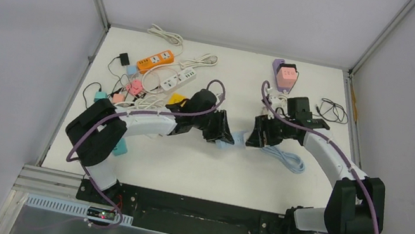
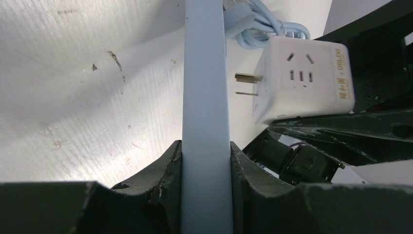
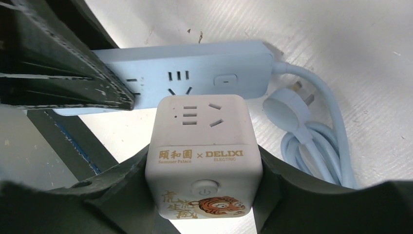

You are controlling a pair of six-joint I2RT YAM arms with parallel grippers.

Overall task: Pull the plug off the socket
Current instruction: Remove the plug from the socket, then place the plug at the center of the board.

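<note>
**Top view:** At the centre of the white desk (image 1: 196, 166), two arms meet. The left pincer (image 1: 224, 136) grips one end of a pale blue power strip (image 1: 238, 140). The right pincer (image 1: 255, 135) faces it, just to the right. A coiled blue cord (image 1: 288, 159) lies right of centre, and spare power strips (image 1: 158, 70) clutter the upper left.

**Left wrist view:** The power strip runs up the middle, clamped narrowly between both fingers. At upper right is a white cube adapter (image 2: 302, 80). Its prongs (image 2: 246, 84) are bare, just beside the strip and not touching it.

**Right wrist view:** The cube adapter sits at lower centre, held between fairly wide-set fingers. The strip lies across the upper frame.
</note>
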